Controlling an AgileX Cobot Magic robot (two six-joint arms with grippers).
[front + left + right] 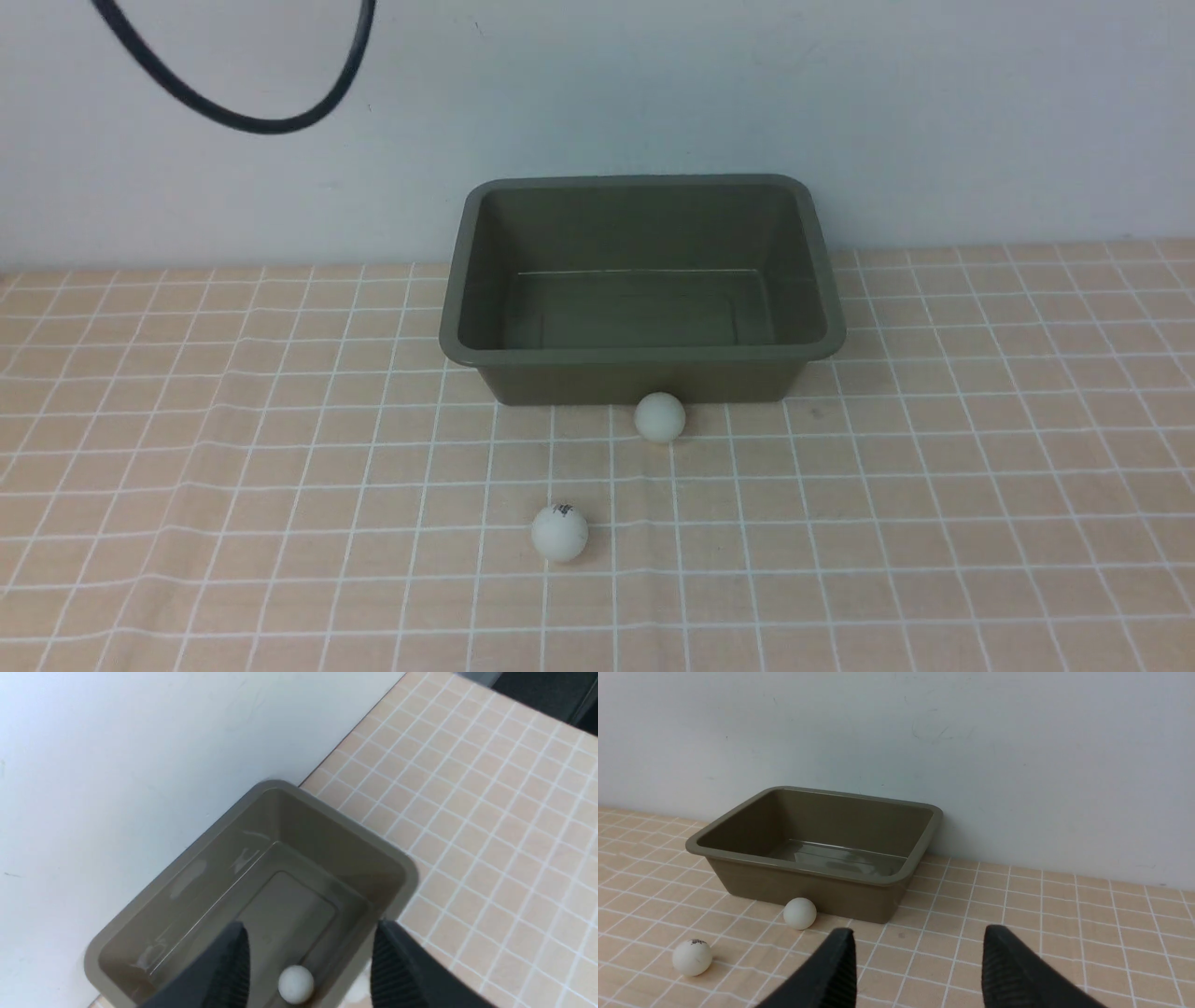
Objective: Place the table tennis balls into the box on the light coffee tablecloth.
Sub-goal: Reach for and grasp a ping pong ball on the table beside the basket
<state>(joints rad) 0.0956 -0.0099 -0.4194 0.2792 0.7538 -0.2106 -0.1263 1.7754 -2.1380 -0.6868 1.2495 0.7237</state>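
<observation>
The dark olive box (644, 353) stands on the light coffee tablecloth (934, 513), against the back wall. One white table tennis ball (659, 416) lies on the cloth, touching the box's front wall. A second ball (559, 533), with a dark mark, lies nearer to me. My left gripper (310, 926) hangs open above the box (406, 877). Below its spread fingers a third ball (295, 983) is inside the box, by the front wall. My right gripper (920, 933) is open and empty above the cloth, to the right of the box (798, 870) and of both loose balls (799, 913) (691, 957).
A pale wall rises right behind the box. A black cable (271, 121) loops down at the top left of the front view. Neither arm shows in the front view.
</observation>
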